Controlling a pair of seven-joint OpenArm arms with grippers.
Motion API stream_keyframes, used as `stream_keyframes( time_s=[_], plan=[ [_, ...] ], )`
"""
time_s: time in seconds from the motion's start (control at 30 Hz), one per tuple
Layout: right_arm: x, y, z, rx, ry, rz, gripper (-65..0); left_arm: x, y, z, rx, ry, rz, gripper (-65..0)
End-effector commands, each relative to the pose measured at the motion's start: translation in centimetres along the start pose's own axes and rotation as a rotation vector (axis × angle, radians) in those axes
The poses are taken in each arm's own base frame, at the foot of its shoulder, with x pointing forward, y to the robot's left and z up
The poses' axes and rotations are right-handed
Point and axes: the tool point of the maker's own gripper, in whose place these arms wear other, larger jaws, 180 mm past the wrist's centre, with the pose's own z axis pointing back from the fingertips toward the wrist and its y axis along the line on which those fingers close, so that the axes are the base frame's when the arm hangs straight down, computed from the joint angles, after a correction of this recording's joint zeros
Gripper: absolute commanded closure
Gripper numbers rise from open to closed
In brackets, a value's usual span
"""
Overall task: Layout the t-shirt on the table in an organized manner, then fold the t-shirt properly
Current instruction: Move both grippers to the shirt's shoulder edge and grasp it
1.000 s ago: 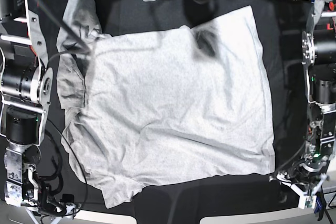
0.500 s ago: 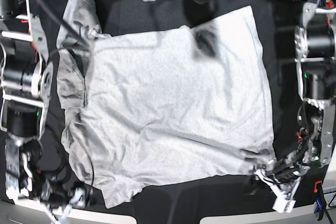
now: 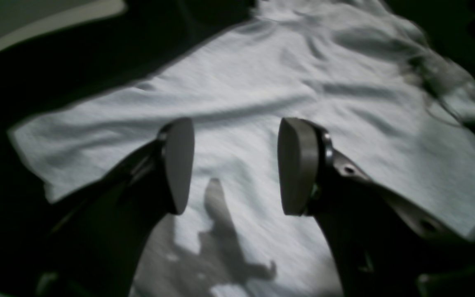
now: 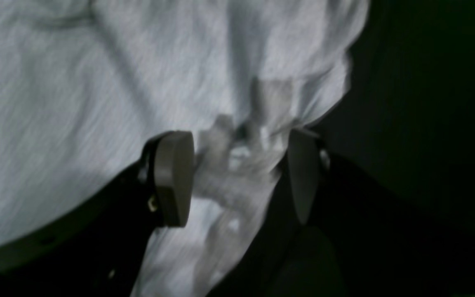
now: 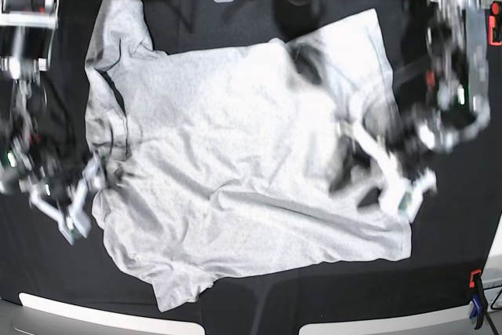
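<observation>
Heather-grey cotton, thin and limp: the t-shirt (image 5: 251, 170) lies spread across most of the black table (image 5: 235, 304), roughly flat but still rumpled, with one sleeve (image 5: 121, 25) skewed toward the far corner and another sleeve (image 5: 176, 284) bunched near the front edge. I judge it light and floppy, so it will drape and drag rather than hold any shape, and a pinch at a seam or hem corner should carry better than a grab mid-panel. My left gripper (image 3: 235, 165) hovers above the cloth near the hem side, its pads spread wide with nothing between them. My right gripper (image 4: 235, 177) sits at the shirt's opposite edge by the collar side, pads parted, with a wad of gathered fabric (image 4: 237, 165) lying on the table well below them.
</observation>
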Motion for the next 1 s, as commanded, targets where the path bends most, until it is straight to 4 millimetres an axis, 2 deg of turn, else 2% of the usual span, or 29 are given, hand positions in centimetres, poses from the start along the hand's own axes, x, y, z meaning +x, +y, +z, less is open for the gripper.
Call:
stream_keyframes(
  time_s=[0.0, 0.17, 0.27, 0.4, 0.53, 0.67, 0.77, 0.97],
  plan=[
    [1.1, -0.4, 1.7, -0.017, -0.048, 0.010, -35.1, 1.4, -0.7, 0.8, -0.008, -0.055, -0.013, -30.5],
    [-2.2, 1.4, 5.5, -0.101, -0.089, -0.112, -35.1, -1.3, -4.3, 3.0, -0.046, -0.011, 0.052, -30.5],
    [-4.7, 3.5, 6.6, -0.114, -0.074, -0.159, -35.1, -2.8, -5.7, 3.3, -0.054, 0.014, 0.114, -30.5],
    [-7.7, 7.1, 5.9, -0.065, -0.029, -0.190, -35.1, -3.7, -6.9, 3.5, -0.059, 0.019, 0.176, -30.5],
    [-8.3, 7.0, 5.4, -0.152, -0.042, -0.194, -35.1, -4.0, -7.1, 3.6, -0.060, 0.025, 0.185, -30.5],
    [-8.4, 7.5, 5.2, -0.143, -0.042, -0.213, -35.1, -4.0, -7.1, 3.6, -0.060, 0.024, 0.185, -30.5],
    [-8.6, 7.1, 5.0, -0.155, -0.043, -0.211, -35.1, -4.0, -7.1, 3.6, -0.060, 0.024, 0.185, -30.5],
    [-10.3, 7.1, 3.9, -0.147, -0.006, -0.251, -35.0, -4.0, -7.1, 3.6, -0.060, 0.023, 0.185, -30.5]
  ],
)
